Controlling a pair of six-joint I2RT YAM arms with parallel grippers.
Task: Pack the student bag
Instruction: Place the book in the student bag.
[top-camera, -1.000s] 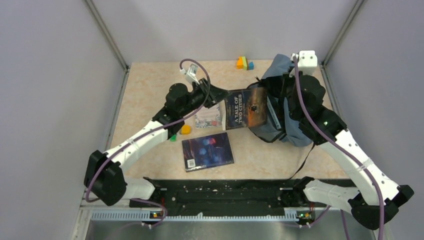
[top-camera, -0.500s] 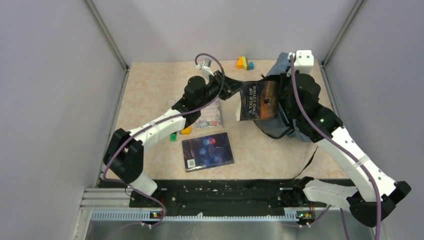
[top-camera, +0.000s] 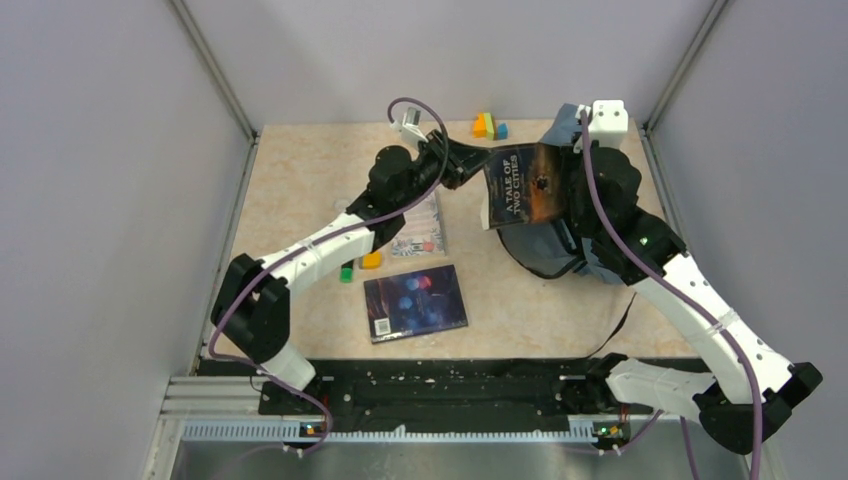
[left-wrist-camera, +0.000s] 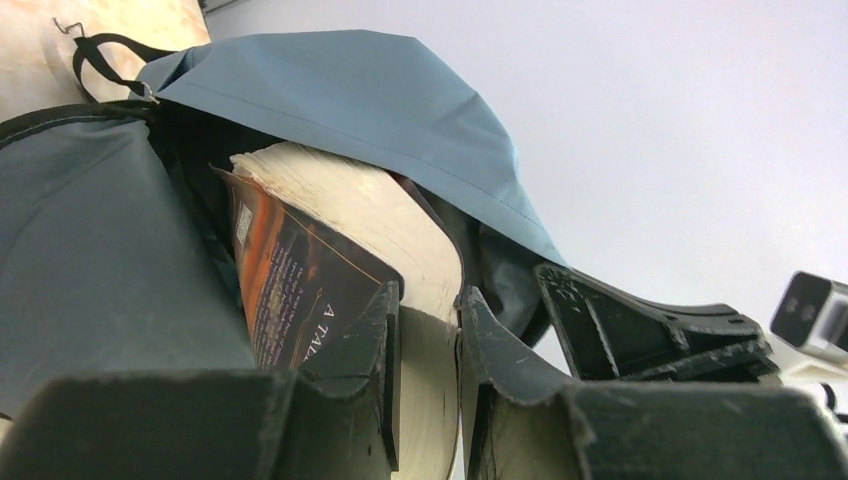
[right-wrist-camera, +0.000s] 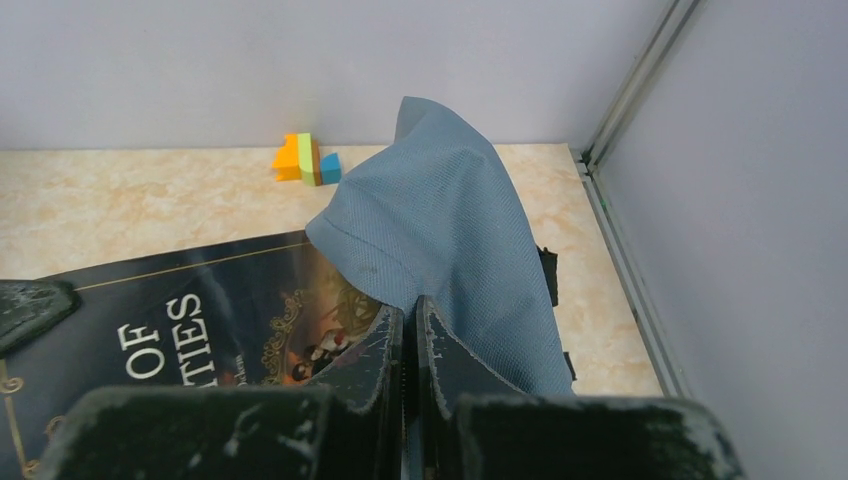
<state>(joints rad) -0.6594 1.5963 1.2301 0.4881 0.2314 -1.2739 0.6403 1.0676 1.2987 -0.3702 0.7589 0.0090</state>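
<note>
Pale beige marbled counter (top-camera: 300, 180) between grey walls carries the large grey-blue soft fabric student bag (right-wrist-camera: 440, 220), at its far right side. The right jaws are pressed together on a fold of its upper cloth, I think so that the mouth stands open. The left jaws pinch the page edge of the thick dark paperback book (top-camera: 522, 185), holding it tilted with its far end under the raised flap. The bag looks limp and creased, dark inside.
</note>
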